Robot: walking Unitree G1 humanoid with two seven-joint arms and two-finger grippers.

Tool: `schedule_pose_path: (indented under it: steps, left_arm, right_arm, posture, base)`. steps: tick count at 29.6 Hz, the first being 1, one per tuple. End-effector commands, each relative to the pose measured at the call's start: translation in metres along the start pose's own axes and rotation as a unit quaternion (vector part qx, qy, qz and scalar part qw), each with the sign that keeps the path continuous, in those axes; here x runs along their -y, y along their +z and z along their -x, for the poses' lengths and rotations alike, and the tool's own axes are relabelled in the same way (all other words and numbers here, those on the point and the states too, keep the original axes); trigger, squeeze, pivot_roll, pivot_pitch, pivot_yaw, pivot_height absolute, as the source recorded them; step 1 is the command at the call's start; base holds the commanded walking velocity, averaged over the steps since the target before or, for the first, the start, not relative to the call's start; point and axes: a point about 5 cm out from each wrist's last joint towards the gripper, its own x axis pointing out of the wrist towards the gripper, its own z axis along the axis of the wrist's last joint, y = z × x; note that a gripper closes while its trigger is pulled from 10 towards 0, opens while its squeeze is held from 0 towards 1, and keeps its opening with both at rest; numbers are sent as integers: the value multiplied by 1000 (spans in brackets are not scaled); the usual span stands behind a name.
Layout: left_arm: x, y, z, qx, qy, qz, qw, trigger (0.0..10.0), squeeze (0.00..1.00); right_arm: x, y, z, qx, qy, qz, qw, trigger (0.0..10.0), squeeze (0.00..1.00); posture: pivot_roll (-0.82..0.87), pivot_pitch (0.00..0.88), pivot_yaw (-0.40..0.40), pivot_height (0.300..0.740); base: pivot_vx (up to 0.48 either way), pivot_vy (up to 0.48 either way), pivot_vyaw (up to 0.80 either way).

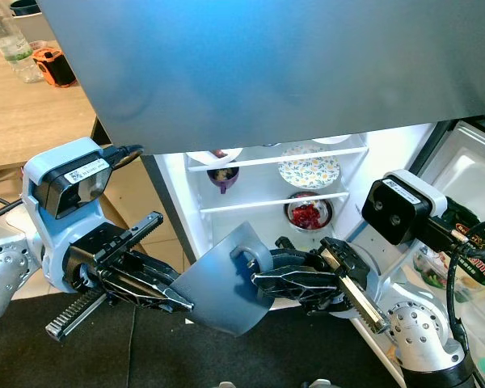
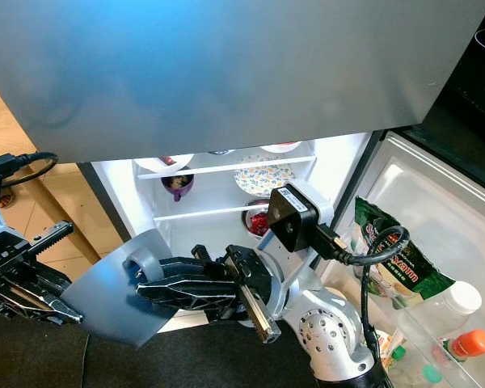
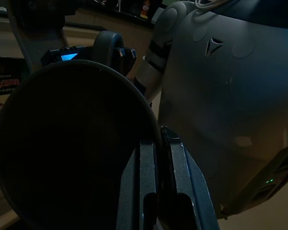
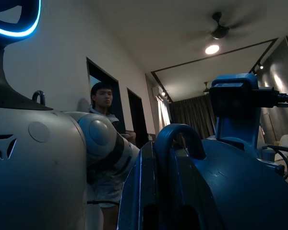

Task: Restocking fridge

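While the left gripper (image 1: 182,303) pinches the blue mug's (image 1: 218,295) rim, the right gripper (image 1: 263,280) clamps its handle (image 1: 244,252), apparently steadying it before the open fridge (image 1: 339,182).

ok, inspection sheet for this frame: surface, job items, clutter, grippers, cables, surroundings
Surface: fridge shelves lit, door open.
Job items: blue-grey mug with a loop handle, held in front of the fridge; purple cup, patterned plate, bowl of red food on shelves.
Clutter: green packet, orange-capped bottle in the door rack.
Grippers: left gripper pinches the mug's edge; right gripper shut on its handle.
Cables: black cable at the right wrist.
Surroundings: wooden counter with a bottle; person behind.
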Motion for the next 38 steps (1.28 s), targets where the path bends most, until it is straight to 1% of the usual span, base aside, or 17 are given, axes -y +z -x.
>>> schedule_pose_path:
  steps: [1, 4, 14, 17, 18, 21, 24, 25, 27, 28, 30, 31, 33, 34, 35, 37, 38]
  left_arm:
    - [2, -2, -1, -21, 4, 19, 1000, 0, 0]
    - [2, -1, 0, -22, 7, 18, 1000, 0, 0]
    - [3, -2, 7, -27, 29, 12, 999, 0, 0]
    - [3, -2, 7, -27, 29, 12, 999, 0, 0]
    - [3, -3, 8, -29, 35, 10, 999, 0, 0]
    - [2, -3, 15, -50, 60, 1, 997, 0, 0]
    - [2, -3, 17, -54, 65, -1, 996, 0, 0]
    - [2, -3, 19, -63, 74, -2, 995, 0, 0]
    - [2, -4, 27, -94, 102, -8, 990, 0, 0]
    - [2, -4, 27, -94, 102, -8, 990, 0, 0]
    - [1, -5, 34, -118, 126, -16, 985, 0, 0]
    - [0, -5, 39, -134, 142, -22, 981, 0, 0]
    - [0, -5, 42, -143, 151, -25, 978, 0, 0]
    - [-1, -7, 46, -165, 163, -27, 972, 0, 0]
    - [-1, -8, 48, -178, 170, -26, 969, 0, 0]
    - [-1, -8, 48, -178, 170, -26, 969, 0, 0]
    - [-1, -9, 49, -185, 173, -26, 967, 0, 0]
  right_arm:
    - [6, 0, 0, -10, -29, 14, 999, 10000, 1000]
    - [6, 0, 1, -10, -30, 13, 999, 10000, 1000]
    - [8, -4, 13, -17, -56, 7, 998, 10000, 1000]
    - [8, -4, 13, -17, -56, 7, 998, 10000, 1000]
    - [9, -5, 17, -26, -66, 9, 997, 10000, 1000]
    - [12, -9, 33, -76, -111, 22, 991, 10000, 1000]
    - [13, -10, 37, -89, -122, 25, 988, 10000, 1000]
    - [14, -9, 43, -101, -136, 32, 985, 10000, 1000]
    - [16, -4, 53, -120, -169, 58, 977, 10000, 1000]
    - [16, -4, 53, -120, -169, 58, 977, 10000, 1000]
    - [18, 1, 59, -131, -190, 77, 970, 10000, 1000]
    - [19, 3, 63, -138, -202, 87, 966, 10000, 980]
    - [19, 4, 65, -143, -209, 94, 963, 10000, 980]
    - [20, 5, 67, -156, -220, 104, 957, 10000, 584]
    - [21, 5, 70, -168, -229, 112, 952, 10000, 0]
    - [21, 5, 70, -168, -229, 112, 952, 10000, 0]
    - [22, 5, 71, -175, -234, 118, 949, 10000, 0]
  posture:
    - [-19, 145, 59, 740]
    - [-19, 145, 59, 740]
    - [-16, 138, 58, 740]
    - [-16, 138, 58, 740]
    - [-17, 138, 57, 740]
    - [-17, 138, 57, 740]
    - [-17, 138, 57, 740]
    - [-18, 138, 57, 740]
    - [-17, 140, 59, 740]
    - [-17, 140, 59, 740]
    - [-19, 142, 62, 740]
    - [-19, 143, 63, 740]
    - [-19, 143, 63, 740]
    - [-20, 143, 61, 740]
    - [-19, 144, 61, 740]
    - [-19, 144, 61, 740]
    - [-19, 144, 61, 740]
  base:
    - [0, 0, 0]
    - [0, 0, 0]
    - [0, 0, 0]
    - [0, 0, 0]
    - [0, 0, 0]
    - [0, 0, 0]
    - [0, 0, 0]
    - [0, 0, 0]
    - [0, 0, 0]
    - [0, 0, 0]
    - [0, 0, 0]
    - [0, 0, 0]
    - [0, 0, 0]
    - [0, 0, 0]
    - [0, 0, 0]
    - [0, 0, 0]
    - [0, 0, 0]
